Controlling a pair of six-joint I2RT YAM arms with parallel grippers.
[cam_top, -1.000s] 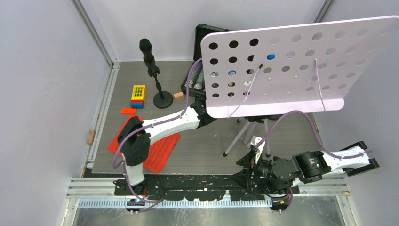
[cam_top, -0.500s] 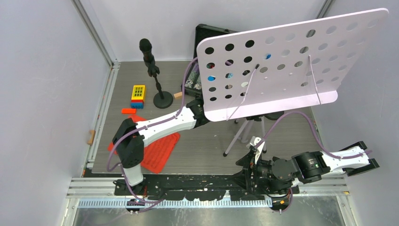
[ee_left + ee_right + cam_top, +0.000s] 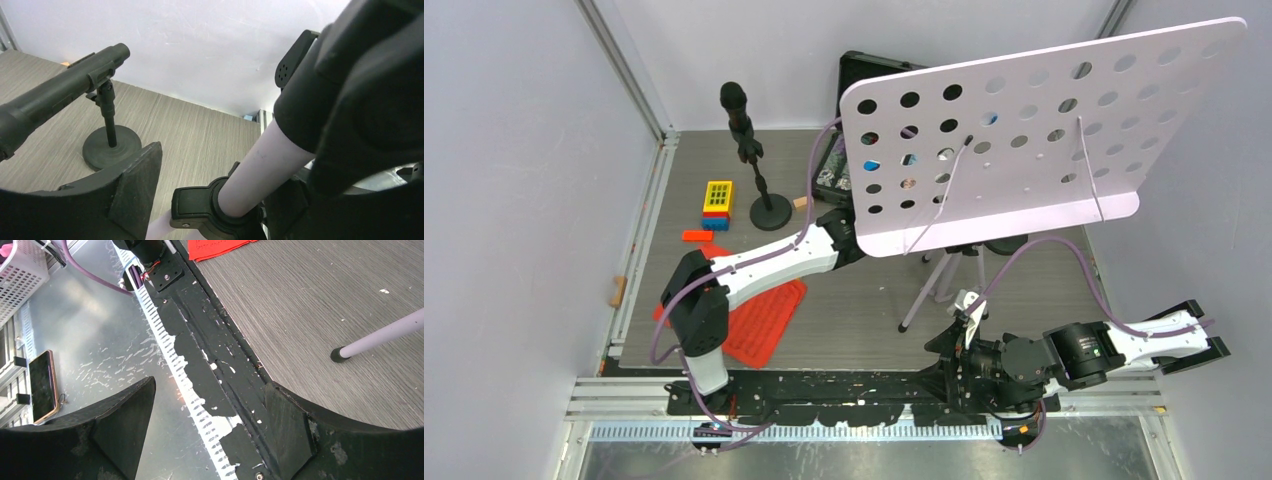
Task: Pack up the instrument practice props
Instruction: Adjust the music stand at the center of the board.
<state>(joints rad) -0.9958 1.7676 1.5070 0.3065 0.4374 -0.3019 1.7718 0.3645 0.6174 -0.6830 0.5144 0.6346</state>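
Seen from above, one large white music rack (image 3: 1024,140), punched with rows of round holes, stands tilted on its white tripod legs (image 3: 932,290) at the right of the tabletop (image 3: 864,320) and hides much of what lies beneath it. Three legs show below its lip. The left arm (image 3: 774,265) reaches under the board, probably to get at the stand's white pole (image 3: 265,162). In the left wrist view that pole runs between the left arm's fingers (image 3: 135,185), close against the right-hand one. The other finger stands clear of it, so the fingers look wide and not clamped. The right arm's fingers (image 3: 125,425) are also spread wide, with nothing between them. They hang over the metal rail at the near edge, seemingly parked out of the way, and one rubber-tipped tripod foot (image 3: 341,355) shows nearby. One black microphone (image 3: 742,125) on a round-based pole stands upright at back left. The left wrist view also shows a microphone (image 3: 65,92) on a round base, and I cannot tell whether it is the same one. One red ribbed sheet (image 3: 769,325) lies flat under the left arm, with one small red strip (image 3: 696,236) beyond it. One stack of yellow and blue blocks (image 3: 717,200) sits near the microphone base, and one black case (image 3: 869,70) stands behind the rack. Nothing looks packed yet.
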